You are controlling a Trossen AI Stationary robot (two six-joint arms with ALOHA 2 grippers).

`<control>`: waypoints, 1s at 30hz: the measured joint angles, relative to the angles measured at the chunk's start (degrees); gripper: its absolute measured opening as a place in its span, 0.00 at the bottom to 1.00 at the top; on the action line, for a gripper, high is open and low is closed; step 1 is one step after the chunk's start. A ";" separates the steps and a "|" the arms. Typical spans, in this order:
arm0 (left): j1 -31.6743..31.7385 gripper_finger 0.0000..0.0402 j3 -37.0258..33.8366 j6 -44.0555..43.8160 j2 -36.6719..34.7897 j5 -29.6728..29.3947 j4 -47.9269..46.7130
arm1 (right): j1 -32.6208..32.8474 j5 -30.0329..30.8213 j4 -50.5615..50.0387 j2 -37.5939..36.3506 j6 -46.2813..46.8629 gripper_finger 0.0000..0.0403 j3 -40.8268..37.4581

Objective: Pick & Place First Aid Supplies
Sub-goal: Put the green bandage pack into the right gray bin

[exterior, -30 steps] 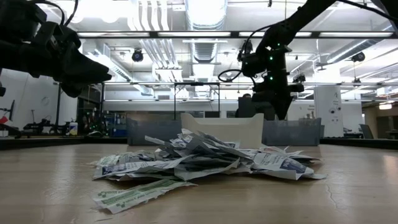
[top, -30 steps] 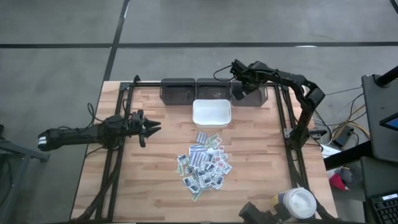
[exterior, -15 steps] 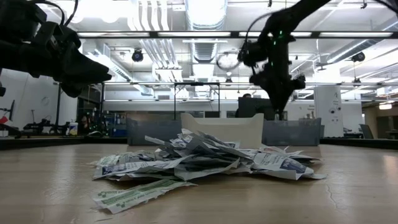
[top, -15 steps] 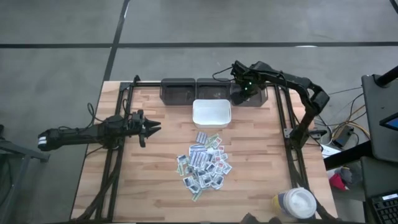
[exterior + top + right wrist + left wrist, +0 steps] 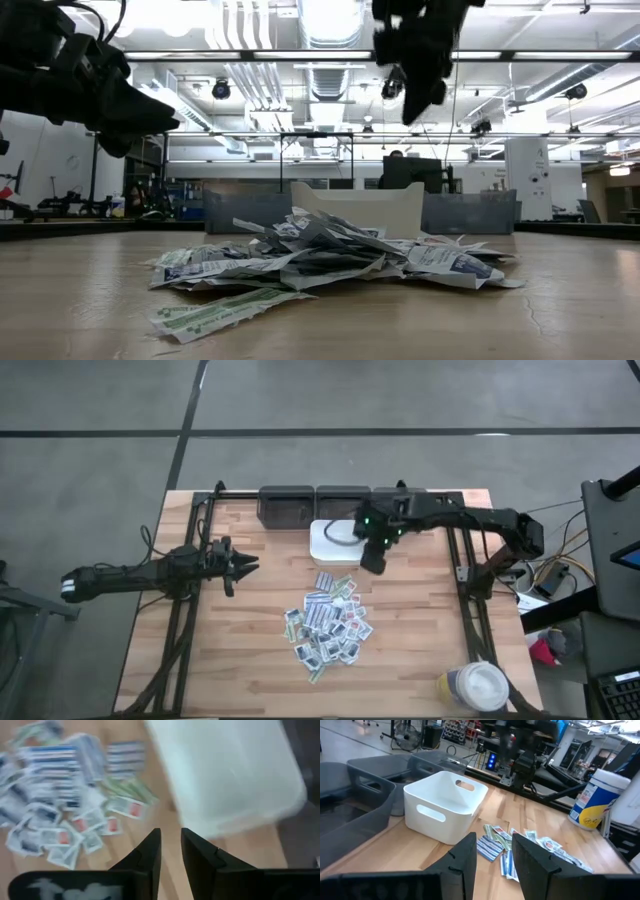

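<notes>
The first aid supplies (image 5: 328, 622) lie as a loose heap of small flat packets on the wooden table, nearer than the white tray (image 5: 340, 542). The heap also shows in the low view (image 5: 320, 265) and in both wrist views (image 5: 530, 845) (image 5: 60, 795). My right gripper (image 5: 368, 563) hangs in the air by the tray's right near corner, pointing steeply down. Its fingers (image 5: 170, 850) stand a little apart with nothing between them. My left gripper (image 5: 245, 565) waits open at the table's left, pointing level toward the tray (image 5: 445, 805), its fingers (image 5: 495, 845) holding nothing.
Three dark grey bins (image 5: 300, 503) stand in a row along the far edge behind the tray. A round white-lidded jar (image 5: 480, 685) stands at the near right corner. Bare wood lies between the left gripper and the heap.
My right gripper has swung from above the far right bin toward the table's near and left side, to the tray's right near corner. It has risen in the low view and rolled about its own axis. My left gripper has kept still.
</notes>
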 joint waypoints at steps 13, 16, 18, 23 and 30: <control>-0.01 0.30 -0.01 -0.41 0.02 2.54 0.02 | 16.85 1.09 12.85 0.59 1.74 0.14 -1.70; -0.03 0.30 -0.01 -0.41 0.00 3.63 0.02 | 18.16 4.05 12.67 0.55 5.93 0.14 -3.35; -0.04 0.30 0.00 -0.41 0.00 3.64 0.02 | 18.60 5.52 12.67 0.61 8.40 0.15 -5.05; -0.04 0.30 -0.01 -0.41 0.02 3.64 0.02 | 18.34 5.98 16.88 1.70 15.65 0.15 -10.14; -0.02 0.30 0.00 -0.41 0.02 3.64 0.02 | 16.45 8.83 24.02 4.23 31.24 0.19 -14.15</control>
